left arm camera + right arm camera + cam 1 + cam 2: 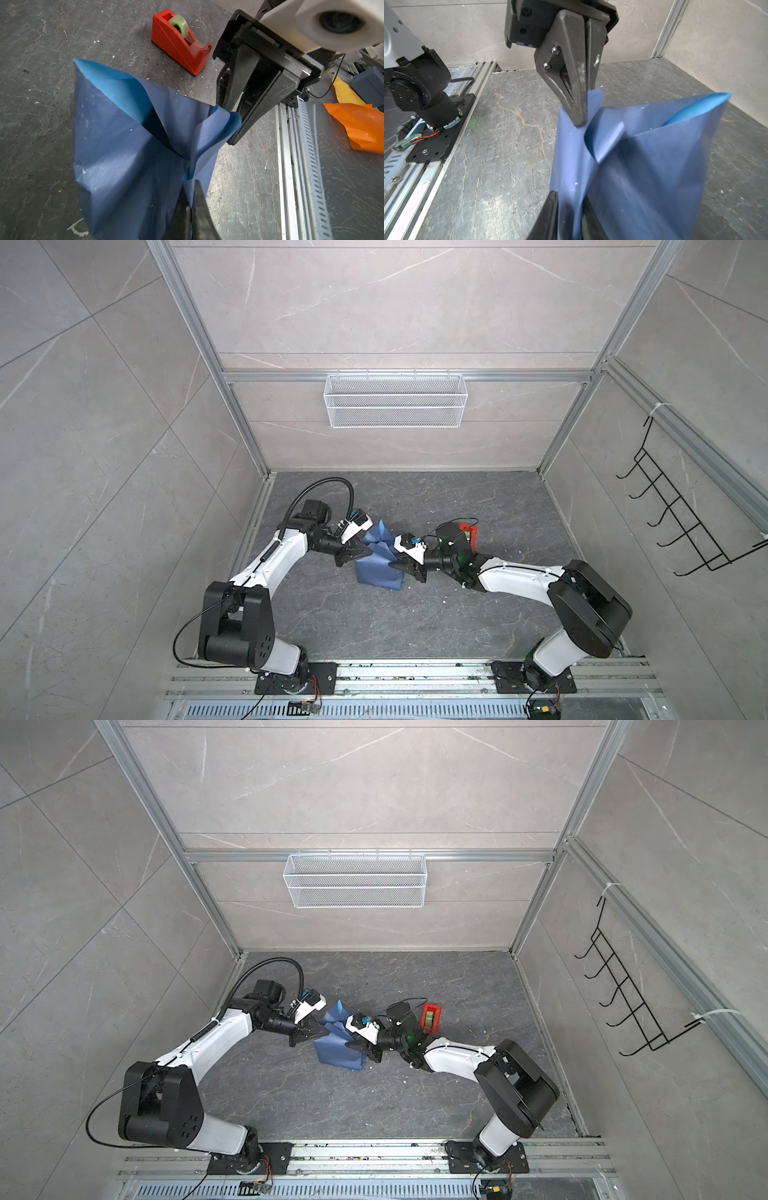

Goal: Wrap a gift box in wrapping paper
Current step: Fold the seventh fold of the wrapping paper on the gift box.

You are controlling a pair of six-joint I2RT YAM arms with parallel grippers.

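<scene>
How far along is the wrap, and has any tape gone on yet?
Done: the wrapping paper is drawn up around a boxy shape; the gift box itself is hidden. In hand: the left gripper is shut on one raised flap; the right gripper is at the opposite flap, grip unclear. Remaining: flaps stand loose, no tape shows on them, and the red tape dispenser sits apart.

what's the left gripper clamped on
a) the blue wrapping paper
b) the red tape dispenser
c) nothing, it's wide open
a: in the right wrist view the left gripper has its jaws shut on an edge of the wrapping paper, while the red tape dispenser stands apart, untouched.
</scene>
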